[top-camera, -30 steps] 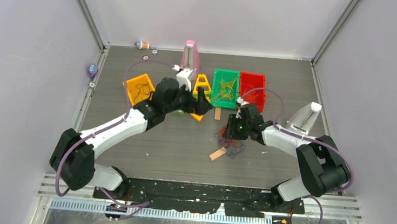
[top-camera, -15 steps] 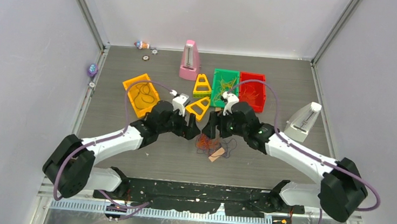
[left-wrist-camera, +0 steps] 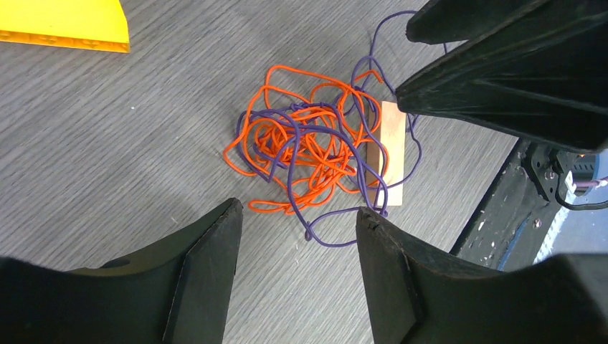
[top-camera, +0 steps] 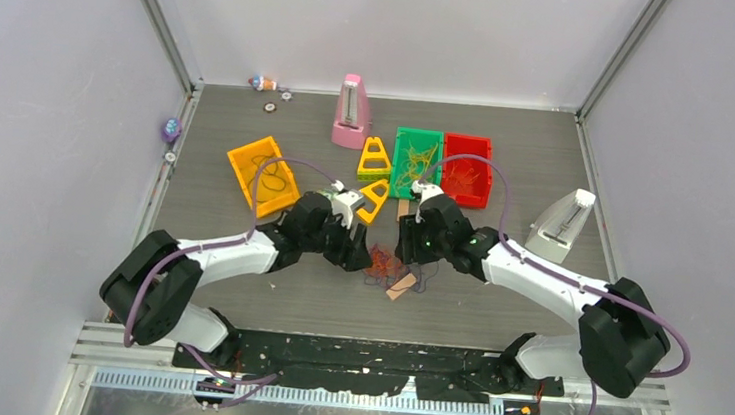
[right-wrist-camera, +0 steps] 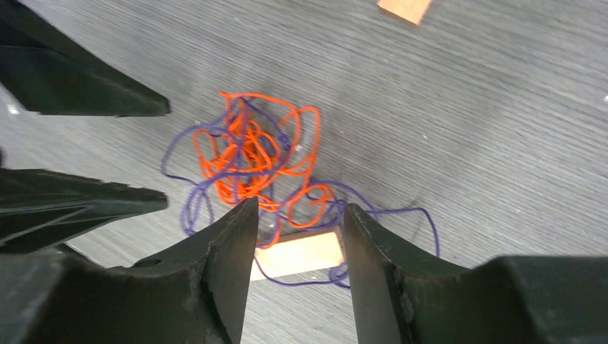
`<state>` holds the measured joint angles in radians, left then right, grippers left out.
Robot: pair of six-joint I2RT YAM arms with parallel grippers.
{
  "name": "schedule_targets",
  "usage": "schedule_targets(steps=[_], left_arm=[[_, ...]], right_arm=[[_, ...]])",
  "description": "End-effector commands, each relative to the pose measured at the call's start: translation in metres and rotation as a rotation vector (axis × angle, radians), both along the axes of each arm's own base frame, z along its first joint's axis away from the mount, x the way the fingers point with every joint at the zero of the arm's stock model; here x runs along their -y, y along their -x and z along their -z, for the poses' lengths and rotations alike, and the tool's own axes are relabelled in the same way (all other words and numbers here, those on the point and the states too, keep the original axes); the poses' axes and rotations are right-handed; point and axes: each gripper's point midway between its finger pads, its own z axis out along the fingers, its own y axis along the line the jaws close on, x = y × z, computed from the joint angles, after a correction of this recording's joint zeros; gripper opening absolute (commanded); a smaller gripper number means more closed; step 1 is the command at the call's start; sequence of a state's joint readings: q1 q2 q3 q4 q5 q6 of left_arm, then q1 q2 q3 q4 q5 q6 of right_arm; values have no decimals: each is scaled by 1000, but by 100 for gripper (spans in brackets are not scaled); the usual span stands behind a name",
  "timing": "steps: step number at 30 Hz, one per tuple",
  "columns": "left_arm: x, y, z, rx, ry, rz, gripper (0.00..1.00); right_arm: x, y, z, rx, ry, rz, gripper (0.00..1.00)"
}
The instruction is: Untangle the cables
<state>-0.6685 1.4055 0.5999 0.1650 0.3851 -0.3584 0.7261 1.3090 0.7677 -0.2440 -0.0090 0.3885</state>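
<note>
2 grippers: left gripper (left-wrist-camera: 300, 215) and right gripper (right-wrist-camera: 299, 209) are facing each other across the cables (left-wrist-camera: 301, 147).
Left gripper: fingers are standing well apart, gripping nothing; the heap is lying just beyond the tips.
Right gripper: fingers are standing apart, clamping nothing; poised over the heap's edge.
Cables: orange-red and dark purple cords are lying knotted in 1 heap on the desk (left-wrist-camera: 107, 143).
Tan block (left-wrist-camera: 387, 154): lying flat at the heap's edge, purple loops crossing it.

Even, diffuse overhead light; soft faint shadows on grey wood-grain desk (top-camera: 315, 298). Top view sharp. Left wrist: thin orange and purple cords (left-wrist-camera: 297, 113) crisp. Right wrist: desk grain smeared, slightly blurred.
</note>
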Motion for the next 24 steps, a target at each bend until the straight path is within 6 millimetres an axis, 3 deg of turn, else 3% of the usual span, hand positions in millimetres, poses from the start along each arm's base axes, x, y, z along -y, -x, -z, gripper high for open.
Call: schedule_targets(steps=[1, 11, 18, 24], left_arm=[[15, -6, -17, 27, 33, 46, 60], [16, -10, -11, 12, 0, 38, 58], [19, -9, -12, 26, -18, 47, 58], [19, -10, -13, 30, -22, 42, 56]], right_arm=[[18, -6, 5, 6, 81, 70, 56], [64, 4, 7, 50, 153, 236, 89], [86, 27, 23, 12, 159, 284, 91], [78, 24, 36, -22, 164, 275, 89]])
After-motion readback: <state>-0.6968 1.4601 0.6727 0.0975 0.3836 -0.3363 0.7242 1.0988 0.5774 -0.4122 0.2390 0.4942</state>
